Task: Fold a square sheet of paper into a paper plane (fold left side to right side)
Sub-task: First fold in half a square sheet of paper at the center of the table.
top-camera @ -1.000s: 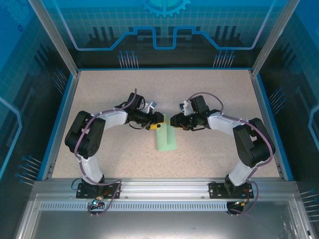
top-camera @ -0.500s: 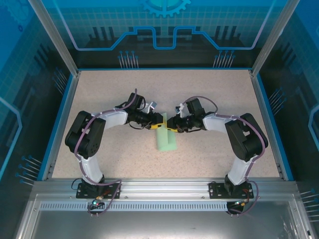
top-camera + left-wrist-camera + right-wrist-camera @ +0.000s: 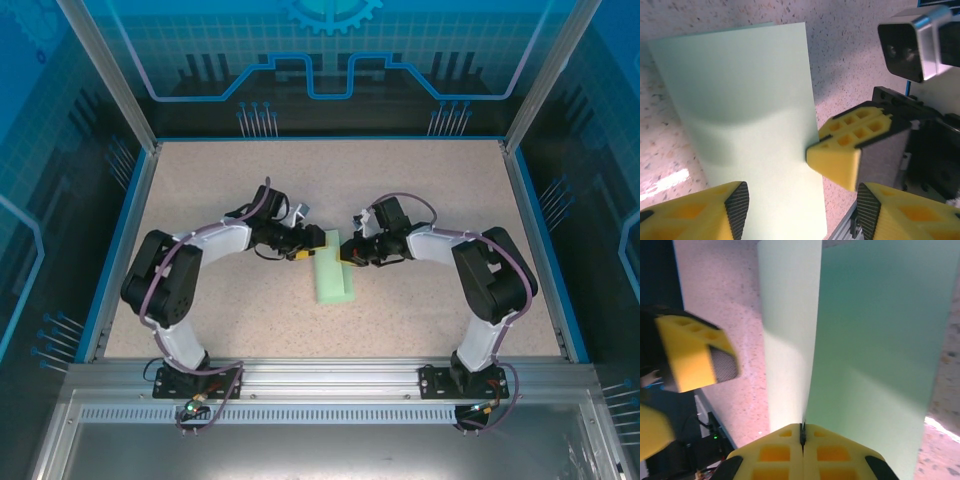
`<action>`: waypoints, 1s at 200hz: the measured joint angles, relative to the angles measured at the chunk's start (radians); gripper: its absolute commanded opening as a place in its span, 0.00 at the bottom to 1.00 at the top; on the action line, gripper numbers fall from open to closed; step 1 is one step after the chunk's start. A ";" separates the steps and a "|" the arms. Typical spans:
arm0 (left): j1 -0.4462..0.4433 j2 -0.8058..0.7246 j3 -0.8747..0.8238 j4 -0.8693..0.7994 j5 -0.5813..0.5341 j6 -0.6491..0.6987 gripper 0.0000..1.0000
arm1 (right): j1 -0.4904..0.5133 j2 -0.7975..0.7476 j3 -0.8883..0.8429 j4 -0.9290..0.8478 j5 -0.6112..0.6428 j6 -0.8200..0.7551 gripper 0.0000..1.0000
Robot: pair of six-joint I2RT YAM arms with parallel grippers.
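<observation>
- Two grippers close at the far end of the square sheet of paper (image 3: pixel 332 278), folded into a thin strip in the middle of the table (image 3: pixel 200 190)
- Long way of the strip running near to far
- Pressed together, pinching the paper's edge: the right gripper (image 3: pixel 801 432) (nearer of the two)
- Spread wide just beside the strip's left side, holding nothing: the left gripper (image 3: pixel 800 212)
- Flat speckled top, lots of room around

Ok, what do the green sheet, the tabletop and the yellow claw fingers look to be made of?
Green sheet: thin matte paper, judging by how it bends and holds a lifted flap. Tabletop: speckled beige, stone-like laminate or composite, slightly glossy where light reflects; cannot tell which. Yellow fingers: moulded or printed plastic with honeycomb pockets, faced with dark textured pads, probably rubber.
</observation>
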 measured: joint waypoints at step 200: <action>-0.129 0.138 0.074 -0.176 -0.241 -0.047 0.54 | -0.013 0.007 0.038 -0.143 0.152 -0.114 0.42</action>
